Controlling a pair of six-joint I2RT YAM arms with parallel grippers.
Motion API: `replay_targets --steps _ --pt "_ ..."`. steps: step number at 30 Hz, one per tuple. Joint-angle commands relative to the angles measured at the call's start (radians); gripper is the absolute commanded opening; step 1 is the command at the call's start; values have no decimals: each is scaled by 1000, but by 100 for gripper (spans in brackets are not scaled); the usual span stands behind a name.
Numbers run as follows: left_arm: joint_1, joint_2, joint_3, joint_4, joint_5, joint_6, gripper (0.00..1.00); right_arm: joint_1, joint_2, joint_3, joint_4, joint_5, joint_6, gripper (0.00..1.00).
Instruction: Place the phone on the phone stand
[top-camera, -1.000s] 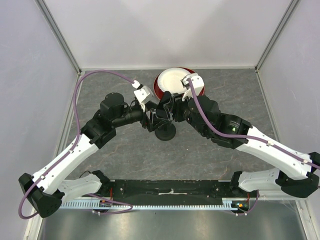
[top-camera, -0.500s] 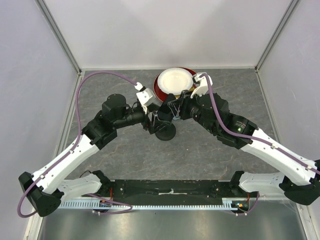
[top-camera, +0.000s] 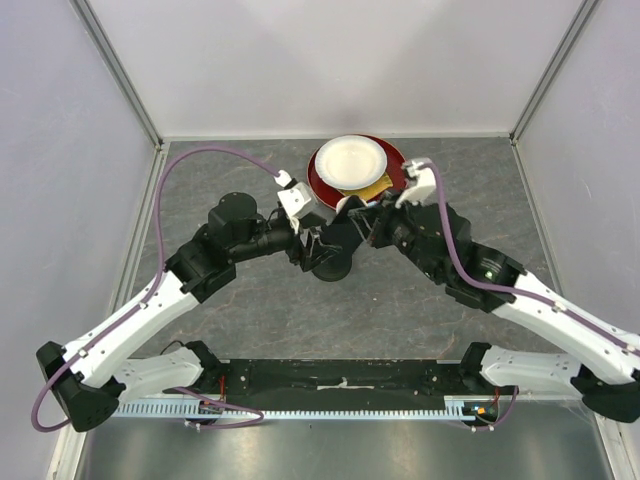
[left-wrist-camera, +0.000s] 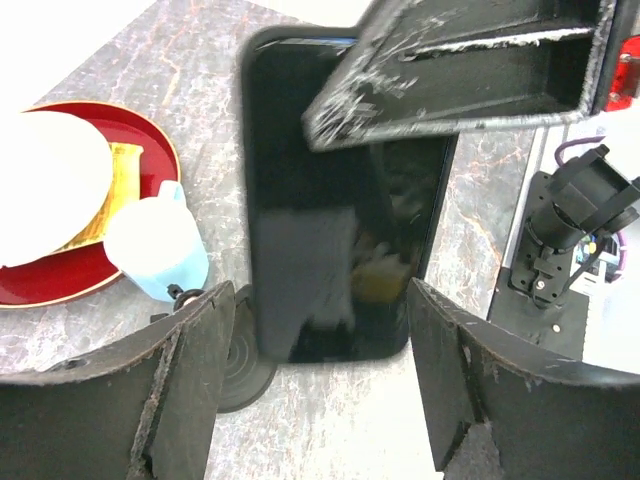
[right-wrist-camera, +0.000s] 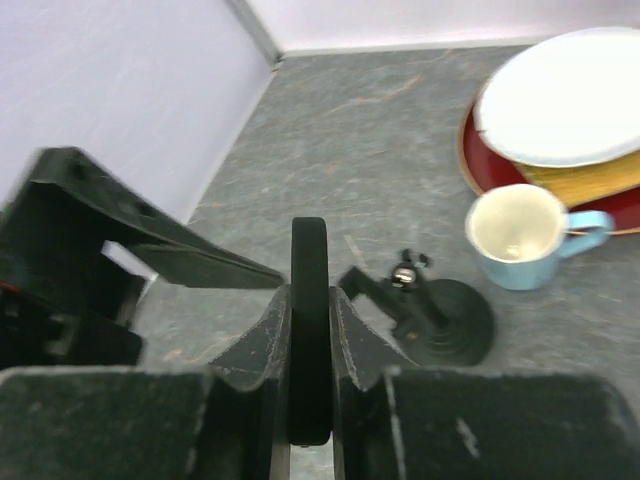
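The phone (right-wrist-camera: 310, 320) is a thin black slab, seen edge-on between my right gripper's fingers. My right gripper (right-wrist-camera: 310, 300) is shut on it and holds it above the table. In the left wrist view the phone's dark face (left-wrist-camera: 340, 210) fills the middle, with a right finger (left-wrist-camera: 460, 70) across its top. My left gripper (left-wrist-camera: 320, 300) is open and empty, its jaws either side of the phone's lower end without touching it. The phone stand (right-wrist-camera: 445, 320) stands on its round base beside the phone; it also shows in the top view (top-camera: 330, 266).
A blue mug (right-wrist-camera: 520, 235) stands just behind the stand. A red plate (top-camera: 395, 160) with a white dish (top-camera: 350, 160) and a yellow item lies at the back. Both arms meet over the table's middle (top-camera: 335, 235).
My right gripper has moved slightly to the right and closed on the phone. My left gripper has shifted slightly right, staying open at the phone.
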Motion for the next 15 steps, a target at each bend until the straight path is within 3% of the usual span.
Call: replay_targets --steps 1,4,7,11,15 --pt "3 -70 4 88 -74 14 43 -9 -182 -128 60 287 -26 0" --pt "1 -87 0 78 -143 -3 56 -10 -305 -220 61 439 -33 0" --pt "1 -42 29 13 -211 -4 60 -9 -391 -265 60 515 -76 0" --pt "4 69 145 -186 -332 -107 58 -9 -387 -224 11 518 -177 0" --pt "3 125 152 -311 -323 -135 49 -9 -327 -176 -66 437 -223 0"
